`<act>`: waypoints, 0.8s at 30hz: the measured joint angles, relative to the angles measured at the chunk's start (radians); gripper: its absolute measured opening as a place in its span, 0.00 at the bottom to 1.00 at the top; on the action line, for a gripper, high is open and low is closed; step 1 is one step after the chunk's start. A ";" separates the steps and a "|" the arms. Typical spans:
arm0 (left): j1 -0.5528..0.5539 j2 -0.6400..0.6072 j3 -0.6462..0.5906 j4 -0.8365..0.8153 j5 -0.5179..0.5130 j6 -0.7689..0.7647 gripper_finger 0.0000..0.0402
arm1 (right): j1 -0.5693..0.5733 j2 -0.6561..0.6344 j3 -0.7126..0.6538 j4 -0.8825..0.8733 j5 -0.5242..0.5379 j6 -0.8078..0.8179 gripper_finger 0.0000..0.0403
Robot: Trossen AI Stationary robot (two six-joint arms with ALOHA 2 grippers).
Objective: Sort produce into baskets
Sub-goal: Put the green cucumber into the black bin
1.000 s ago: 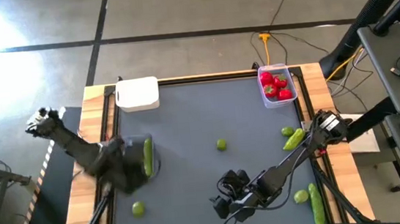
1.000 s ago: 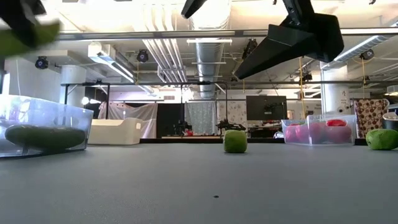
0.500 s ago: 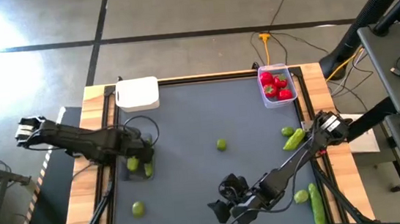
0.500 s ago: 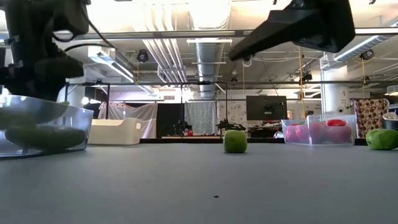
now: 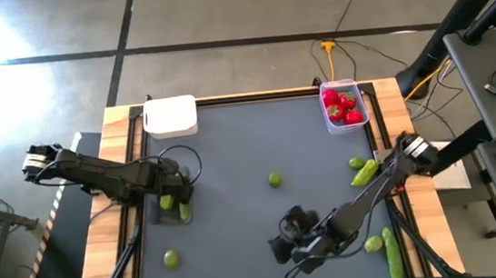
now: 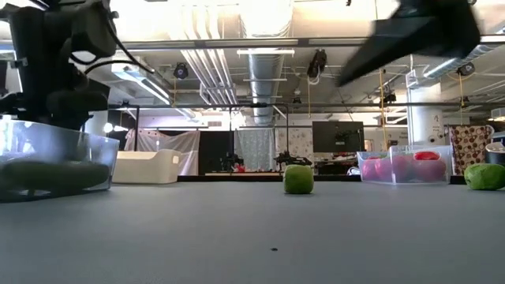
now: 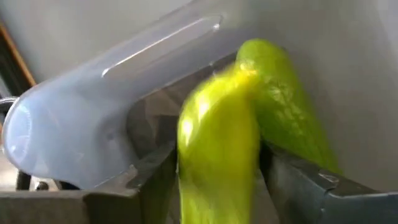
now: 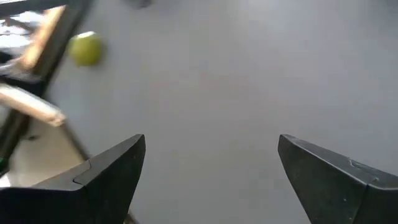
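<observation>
While the left tool (image 5: pixel 173 194) hangs over the clear plastic tub (image 5: pixel 171 210) at the table's (image 5: pixel 250 157) left edge, fingers parted with a long green pod (image 7: pixel 217 155) loose between them, the right tool (image 5: pixel 287 243) hovers wide apart above bare table near a yellow-green ball (image 5: pixel 373 245)

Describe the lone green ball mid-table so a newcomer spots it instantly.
Start from the clear tub of red produce at the table's far right corner. Come toward the table's middle: the small green ball sits alone on bare grey mat, with no pod, tub or other ball beside it.
</observation>
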 joint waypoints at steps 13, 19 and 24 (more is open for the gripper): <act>-0.139 -0.052 0.323 -0.118 -0.107 0.111 0.74 | -0.127 -0.319 -0.012 -0.924 -0.216 0.297 0.77; -0.309 -0.029 0.453 -0.040 -0.313 0.154 0.75 | -0.275 -0.389 -0.107 -0.965 -0.329 0.339 0.78; -0.434 0.001 0.455 -0.029 -0.371 0.061 0.75 | -0.301 -0.368 -0.208 -0.930 -0.315 0.485 0.79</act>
